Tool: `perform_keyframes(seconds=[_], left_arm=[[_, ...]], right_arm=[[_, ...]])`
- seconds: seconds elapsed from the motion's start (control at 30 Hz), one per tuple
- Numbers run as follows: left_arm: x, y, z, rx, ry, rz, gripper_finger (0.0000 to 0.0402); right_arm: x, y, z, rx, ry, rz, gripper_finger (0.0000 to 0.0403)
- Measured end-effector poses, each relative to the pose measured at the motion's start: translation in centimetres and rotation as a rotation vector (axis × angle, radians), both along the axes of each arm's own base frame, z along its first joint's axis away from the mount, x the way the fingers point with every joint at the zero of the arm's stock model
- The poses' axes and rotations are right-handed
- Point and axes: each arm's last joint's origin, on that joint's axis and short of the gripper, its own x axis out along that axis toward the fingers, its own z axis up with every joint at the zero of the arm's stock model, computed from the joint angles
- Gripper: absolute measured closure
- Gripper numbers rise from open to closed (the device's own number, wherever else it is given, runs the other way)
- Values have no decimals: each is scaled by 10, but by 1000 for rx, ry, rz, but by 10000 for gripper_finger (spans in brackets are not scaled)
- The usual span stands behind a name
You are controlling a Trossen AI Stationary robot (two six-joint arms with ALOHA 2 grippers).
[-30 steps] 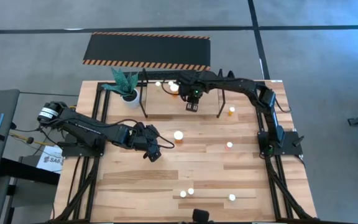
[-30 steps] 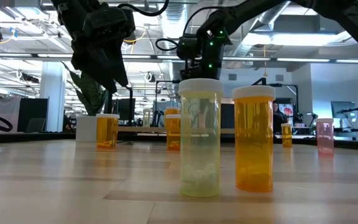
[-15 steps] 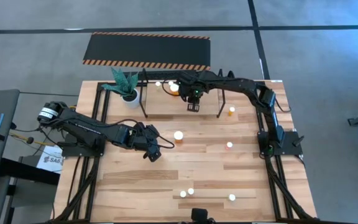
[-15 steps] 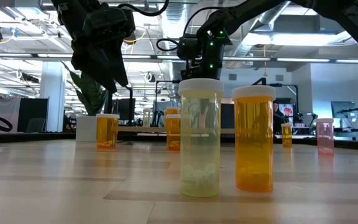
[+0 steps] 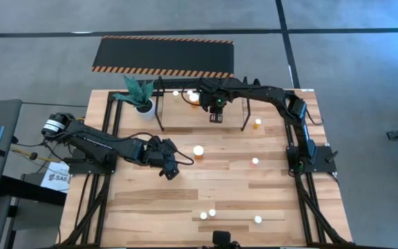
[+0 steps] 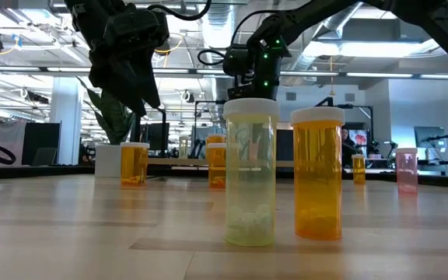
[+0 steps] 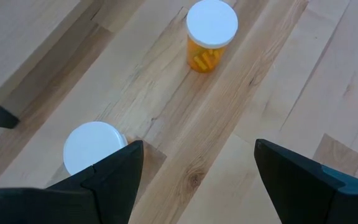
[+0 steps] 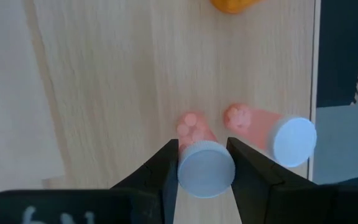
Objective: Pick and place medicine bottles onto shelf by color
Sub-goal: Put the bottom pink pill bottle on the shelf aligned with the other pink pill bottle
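The right gripper point(image 8: 202, 163) has its jaws tight on a pink bottle point(image 8: 201, 158) over the shelf point(image 8: 117, 81) — next to another pink one point(image 8: 272, 130), so colors match. The left gripper point(image 7: 194, 180) waits, jaws wide.

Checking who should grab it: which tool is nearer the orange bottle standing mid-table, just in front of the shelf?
Left. The left tool, open, sits just beside the orange bottle. The right tool is farther back over the shelf, shut on a pink bottle.

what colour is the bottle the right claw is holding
Red-pink body with a white cap: the bottle between the right claw fingers, clearest in the right wrist view.
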Motion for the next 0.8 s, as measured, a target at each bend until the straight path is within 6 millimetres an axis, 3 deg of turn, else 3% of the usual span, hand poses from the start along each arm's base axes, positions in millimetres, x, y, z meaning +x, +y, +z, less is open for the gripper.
perform_keyframes(seconds=[0.8], left_arm=[[0, 0, 0, -15, 4, -8, 109]], right_arm=[[1, 2, 0, 23, 1, 81, 260]])
